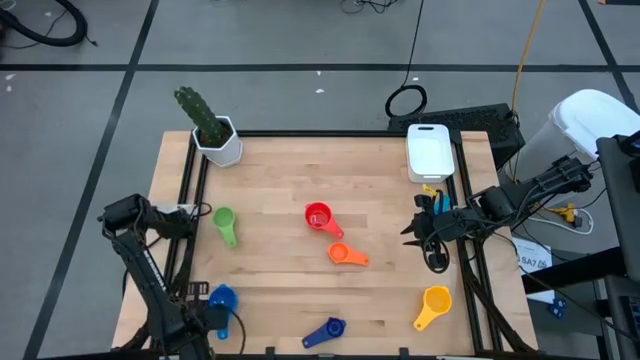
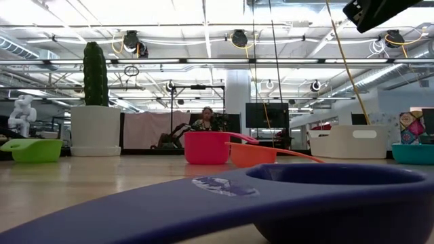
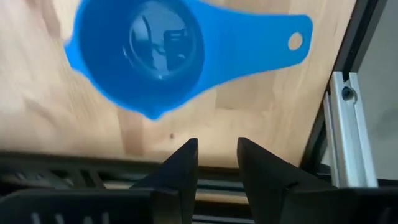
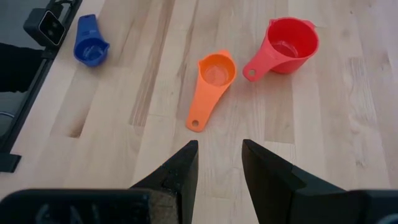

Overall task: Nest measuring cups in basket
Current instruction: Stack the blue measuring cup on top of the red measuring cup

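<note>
High view: red cup [image 1: 318, 215] near table centre, handle toward 5 o'clock; orange cup [image 1: 340, 253] just beside it at 5 o'clock, long axis toward 4 o'clock. Green cup [image 1: 223, 219] at 9 o'clock, near the left rail, handle toward 6. Dark blue cup [image 1: 333, 328] by the near edge, handle toward 8; yellow cup [image 1: 437, 299] at 4 o'clock, handle toward 7; light blue cup [image 1: 221, 298] at the near-left corner. White basket [image 1: 430, 151] at 1 o'clock against the far-right edge, long axis 12 to 6. Bare wood open between cups and basket. Left gripper [image 3: 217, 163] over the near-left edge, fingers slightly apart, holding nothing. Right gripper [image 4: 219, 163] at the right edge, fingers slightly apart, empty.
</note>
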Controlling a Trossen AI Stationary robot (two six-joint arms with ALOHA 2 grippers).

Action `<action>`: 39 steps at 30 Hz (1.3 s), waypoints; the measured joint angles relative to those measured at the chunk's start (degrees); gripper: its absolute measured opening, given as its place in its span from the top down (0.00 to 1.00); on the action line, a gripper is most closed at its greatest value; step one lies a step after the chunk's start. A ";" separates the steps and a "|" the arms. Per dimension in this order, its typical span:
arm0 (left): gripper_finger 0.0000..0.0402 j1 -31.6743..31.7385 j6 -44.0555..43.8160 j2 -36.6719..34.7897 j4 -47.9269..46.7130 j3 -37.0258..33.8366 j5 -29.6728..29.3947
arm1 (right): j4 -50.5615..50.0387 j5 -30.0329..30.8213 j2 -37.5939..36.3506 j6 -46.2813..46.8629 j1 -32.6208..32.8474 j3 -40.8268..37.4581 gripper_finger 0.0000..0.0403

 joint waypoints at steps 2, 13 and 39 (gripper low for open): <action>0.71 -0.08 4.36 0.00 0.09 0.00 -1.52 | 0.02 0.00 0.00 0.52 0.00 0.00 0.71; 0.71 -0.12 23.81 0.00 0.41 -1.52 -5.24 | 0.15 0.09 0.00 2.96 0.02 0.00 0.71; 0.71 0.85 26.70 0.02 11.66 -11.91 -7.81 | 2.03 0.09 0.00 4.00 0.02 0.00 0.71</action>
